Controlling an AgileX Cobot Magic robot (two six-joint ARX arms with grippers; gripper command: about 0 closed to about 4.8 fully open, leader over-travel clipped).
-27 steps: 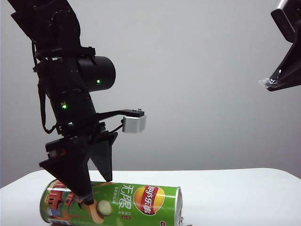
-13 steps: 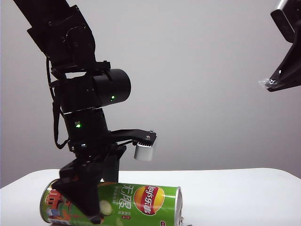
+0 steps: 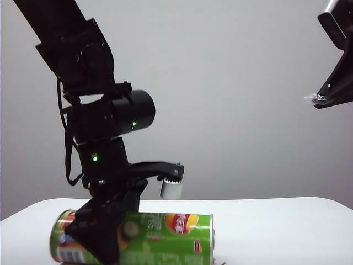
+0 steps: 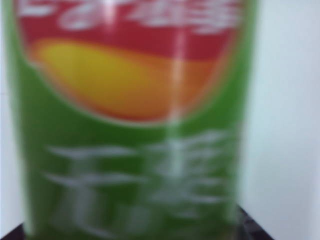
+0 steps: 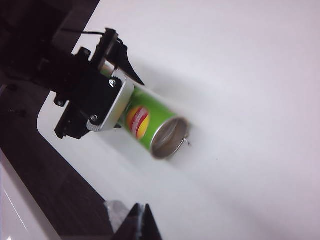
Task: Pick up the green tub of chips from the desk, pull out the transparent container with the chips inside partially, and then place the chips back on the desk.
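On the desk (image 3: pixel 287 221) the green tub of chips (image 3: pixel 165 238) lies on its side, open silver end toward my right, so I can straddle its body. My left gripper (image 3: pixel 110 232) stands spread wide around it, not yet clamped; my right gripper (image 5: pixel 141 220) hangs pinched closed, high and well apart.

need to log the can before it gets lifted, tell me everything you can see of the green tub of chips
The green tub of chips is a long bright green cylinder, glossy like printed card, with a red-and-yellow logo and white characters. It lies on its side on the white desk, its silver-rimmed end open and showing a metallic inside; no chips or tray are visible. The left end effector, jaws wide, straddles its other end; whether the fingers touch it I cannot tell. The right end effector hangs apart, shut.
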